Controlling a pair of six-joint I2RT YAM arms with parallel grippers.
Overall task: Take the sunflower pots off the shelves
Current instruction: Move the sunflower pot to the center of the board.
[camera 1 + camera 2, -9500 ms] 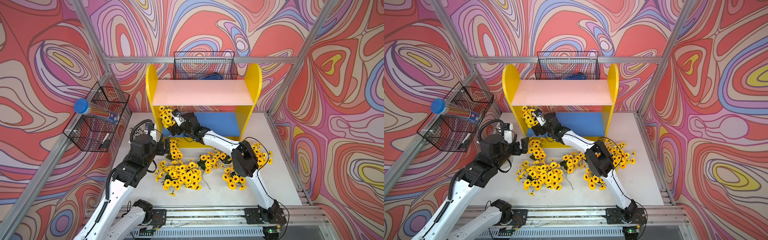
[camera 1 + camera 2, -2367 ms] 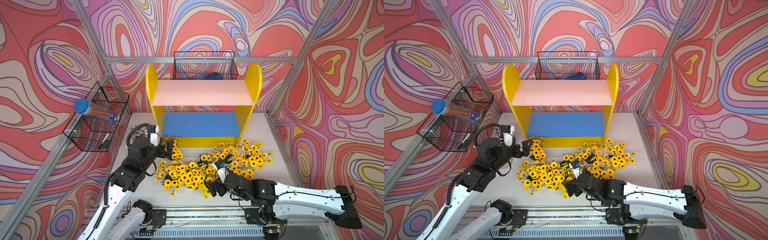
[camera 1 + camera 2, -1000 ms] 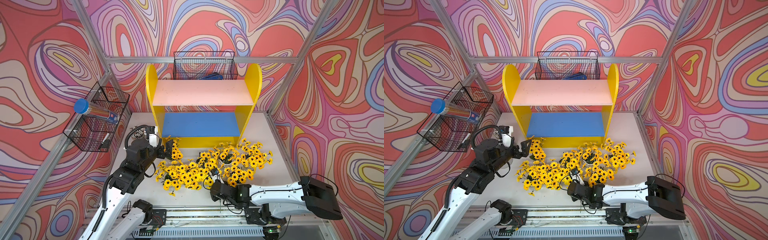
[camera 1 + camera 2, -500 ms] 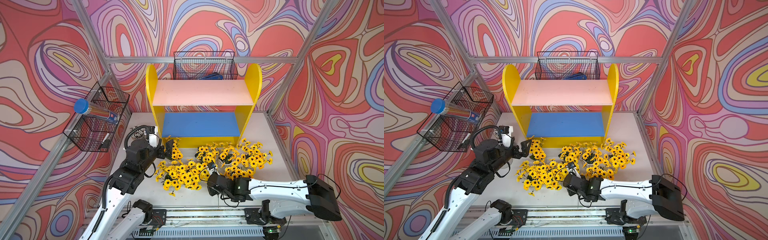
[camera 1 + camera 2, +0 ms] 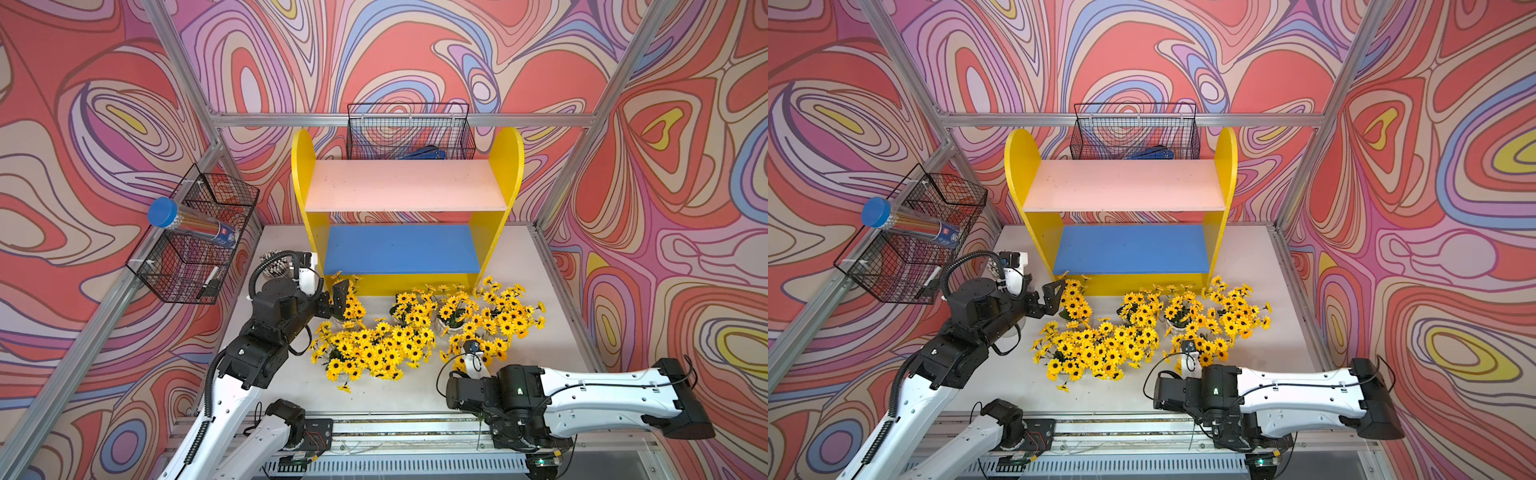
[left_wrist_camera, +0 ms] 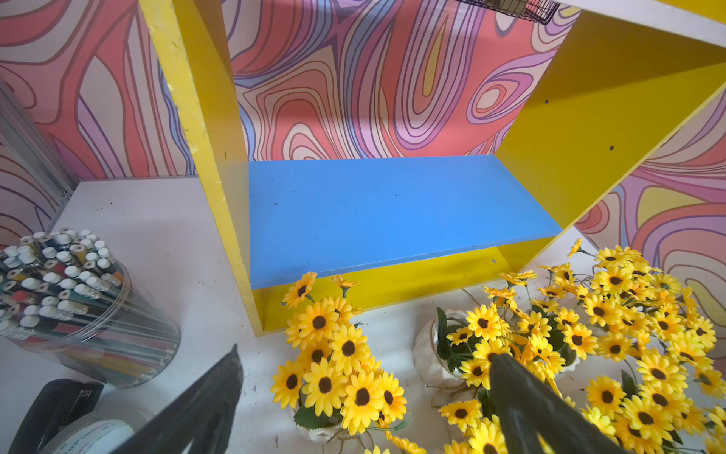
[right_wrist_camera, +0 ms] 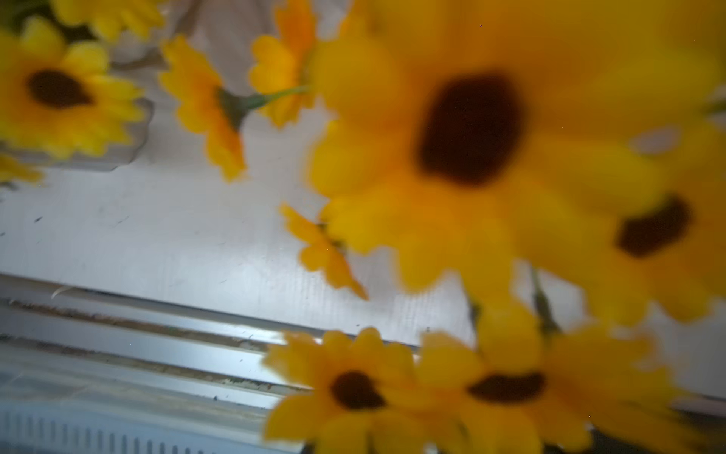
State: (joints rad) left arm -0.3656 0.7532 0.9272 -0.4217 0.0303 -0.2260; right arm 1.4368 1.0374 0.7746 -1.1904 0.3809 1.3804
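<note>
Zero pots were seen on the shelves (image 5: 405, 187): pink upper board and blue lower board (image 5: 399, 249) were both bare in both top views. All sunflower pots (image 5: 374, 345) were clumped on the table (image 5: 540, 270) just in front of the shelves, well clear of the boards. Task was judged essentially done, with no pick target on the unit.

Left gripper (image 5: 337, 302) was noted nearer the shelves, just in front of the left side panel, jaws spread wide, nothing held. The leftmost pot (image 6: 338, 377) was framed between its fingers (image 6: 212, 393) in the left wrist view; whether it was enclosed or only lay ahead could not be told. Bunch was upright, stems up, so any grasp would be taken from the side, low at the pot.

Right gripper (image 5: 472, 350) was placed farther from the shelves, at the near edge of the clump, fingertips buried in blooms and not seen; jaws were taken as closed. Whether a stem was pinched could not be told, as only blurred flowers were shown in the right wrist view.
</note>
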